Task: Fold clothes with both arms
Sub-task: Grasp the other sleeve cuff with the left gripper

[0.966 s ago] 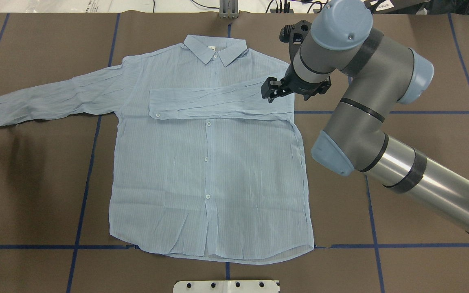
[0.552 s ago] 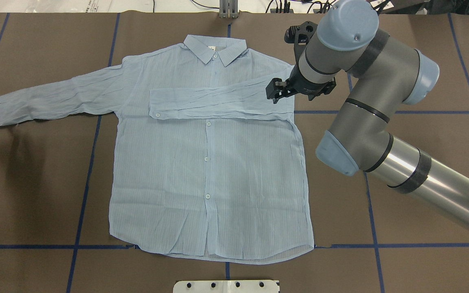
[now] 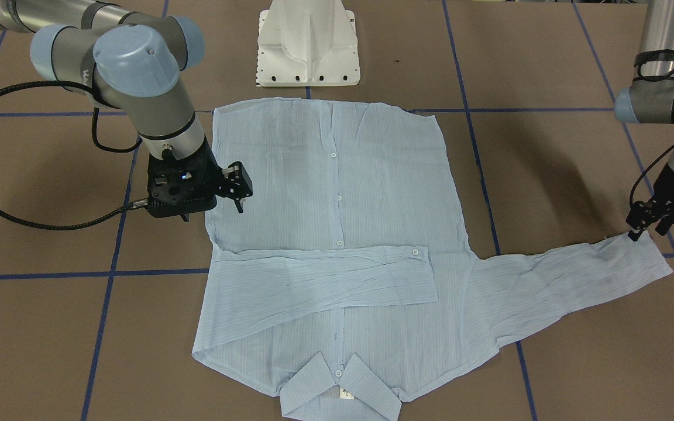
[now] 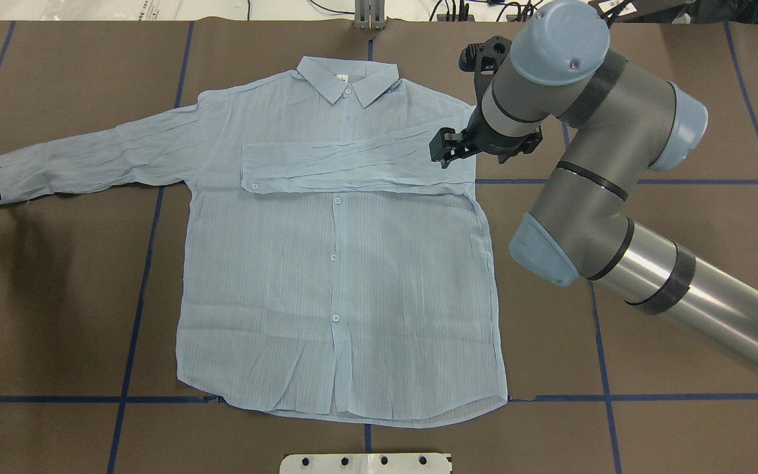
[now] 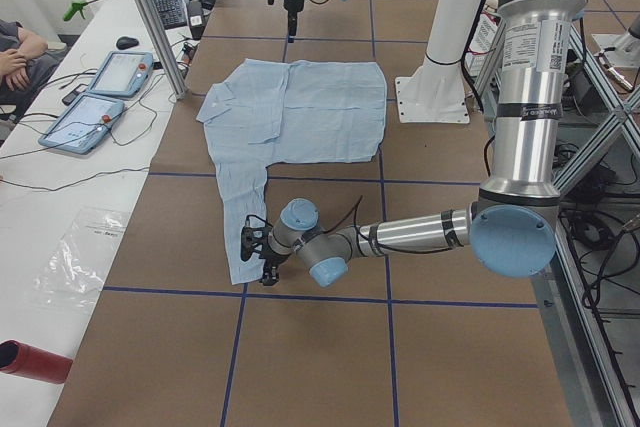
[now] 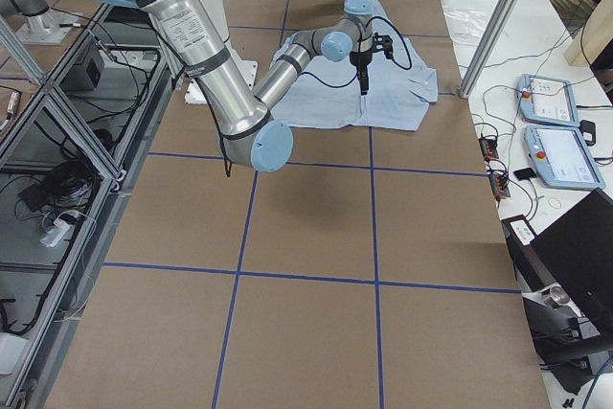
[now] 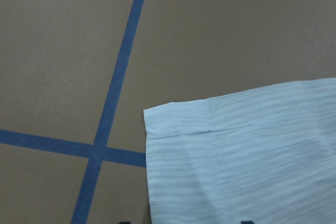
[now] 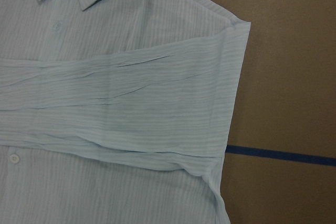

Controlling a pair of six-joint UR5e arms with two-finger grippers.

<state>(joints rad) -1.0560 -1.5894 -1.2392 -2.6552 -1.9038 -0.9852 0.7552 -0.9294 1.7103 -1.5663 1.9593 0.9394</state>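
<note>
The shirt [image 4: 339, 276] stretches its unfolded sleeve [image 4: 89, 158] toward 9 o'clock overhead. Your left gripper [image 3: 648, 229], fingers apart, hovers at its cuff [image 7: 178, 116]. The right gripper is [image 4: 441, 148] spread wide.

Light blue, finely striped shirt [image 4: 333, 276] lies flat, buttoned front up, collar [image 4: 347, 78] far. Right sleeve [image 4: 346, 164] is folded across the chest; left sleeve [image 4: 89, 158] extends left. Right arm [image 4: 589, 217] hovers over the right shoulder, left arm [image 5: 400, 237] at the left cuff.
</note>
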